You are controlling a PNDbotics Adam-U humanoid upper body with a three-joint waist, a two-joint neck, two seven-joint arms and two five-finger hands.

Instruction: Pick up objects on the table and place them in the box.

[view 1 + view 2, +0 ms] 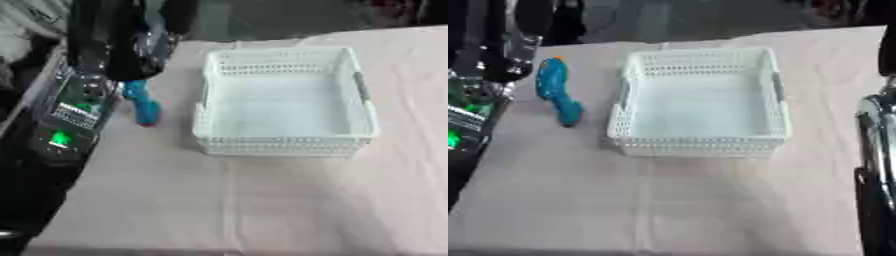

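Observation:
A white slatted box (702, 102) stands empty in the middle of the pink-clothed table (675, 200). Left of it lies a blue toy-like object (557, 90) with a small red spot at its near end, lengthwise along the box's side. My left hand (122, 50) is a dark mass hanging above the object's far end and hides that end in the left eye view. In the right eye view the object shows whole and apart from the arm. My right arm (874, 150) runs along the right edge, and its dark hand (886, 50) is cut off by the frame.
The dark body of my left hand, with green lights (70, 117), hangs at the left. The table's far edge runs behind the box, with dark clutter beyond. Bare cloth lies in front of the box and to its right.

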